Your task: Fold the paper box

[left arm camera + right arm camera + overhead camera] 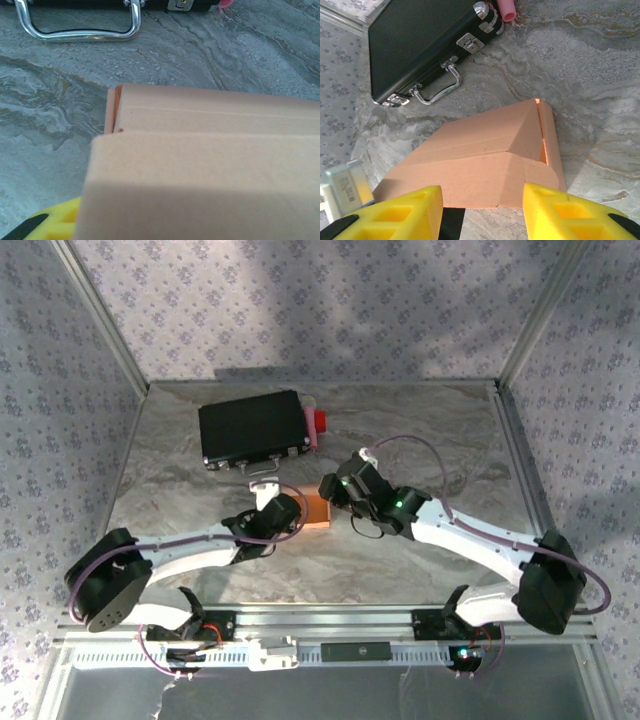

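- The paper box (317, 510), a small light orange-tan carton of thin cardboard, lies on the grey marble-patterned table (430, 440), near the middle and between the two grippers.
- The right gripper (482, 192) has its yellow fingers (395, 215) spread apart, with the box's rounded flap (530, 175) just ahead of them. If they come together off-centre, I judge the flap could crease or spring up rather than tuck in.
- The left gripper (283, 516) sits right up at the box's left side. One yellow finger (52, 225) peeks out beneath the cardboard, and its jaws stand partly open. A weak hold there would let the light box slide or turn when pushed.
- A thin gap shows at the box's corner seam (114, 110), so pressing down may buckle that wall.
- Farther off, the black rectangular case (252, 428) with its chrome handle (75, 34) sits well apart. A skidding box might be shoved towards it.
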`<state>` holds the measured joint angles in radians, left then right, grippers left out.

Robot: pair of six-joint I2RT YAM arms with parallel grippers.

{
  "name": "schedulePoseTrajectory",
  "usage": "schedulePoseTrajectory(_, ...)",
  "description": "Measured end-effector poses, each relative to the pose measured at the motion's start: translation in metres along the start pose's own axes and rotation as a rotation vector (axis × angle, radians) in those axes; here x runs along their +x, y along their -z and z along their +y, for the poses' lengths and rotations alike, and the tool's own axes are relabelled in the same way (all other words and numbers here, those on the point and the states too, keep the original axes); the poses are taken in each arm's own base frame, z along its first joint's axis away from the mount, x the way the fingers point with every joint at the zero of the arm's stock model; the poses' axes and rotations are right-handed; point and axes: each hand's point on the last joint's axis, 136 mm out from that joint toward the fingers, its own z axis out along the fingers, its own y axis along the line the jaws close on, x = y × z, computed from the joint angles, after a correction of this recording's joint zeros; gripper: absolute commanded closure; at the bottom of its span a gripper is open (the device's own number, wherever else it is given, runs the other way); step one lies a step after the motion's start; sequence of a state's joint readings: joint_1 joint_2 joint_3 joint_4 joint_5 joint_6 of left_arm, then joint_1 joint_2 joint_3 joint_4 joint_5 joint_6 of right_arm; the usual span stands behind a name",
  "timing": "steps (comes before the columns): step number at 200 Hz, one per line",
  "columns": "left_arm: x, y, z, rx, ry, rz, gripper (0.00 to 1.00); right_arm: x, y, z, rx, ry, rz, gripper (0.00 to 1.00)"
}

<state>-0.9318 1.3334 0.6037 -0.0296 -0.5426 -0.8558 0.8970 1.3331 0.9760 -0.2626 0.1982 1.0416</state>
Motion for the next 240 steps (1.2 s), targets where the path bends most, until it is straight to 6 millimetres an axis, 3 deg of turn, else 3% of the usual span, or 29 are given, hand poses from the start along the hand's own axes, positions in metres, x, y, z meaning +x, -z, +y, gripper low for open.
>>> schedulePoseTrajectory(45,-0.001,0.012,0.006,0.016,0.009,-0.010,0.44,0.009,-0.015,0.001,0.039,0.081,0.016,0.55)
schedulePoseTrajectory(141,0.001,0.024,0.010,0.047,0.014,0.011,0.40,0.010,-0.015,0.002,0.086,0.147,-0.003,0.53)
schedulePoseTrajectory(222,-0.004,0.056,0.010,0.139,0.043,0.036,0.40,-0.007,0.001,0.018,0.051,0.170,-0.053,0.53)
schedulePoseTrajectory(240,-0.004,0.063,0.010,0.160,0.045,0.051,0.47,-0.014,0.004,0.024,0.043,0.177,-0.063,0.53)
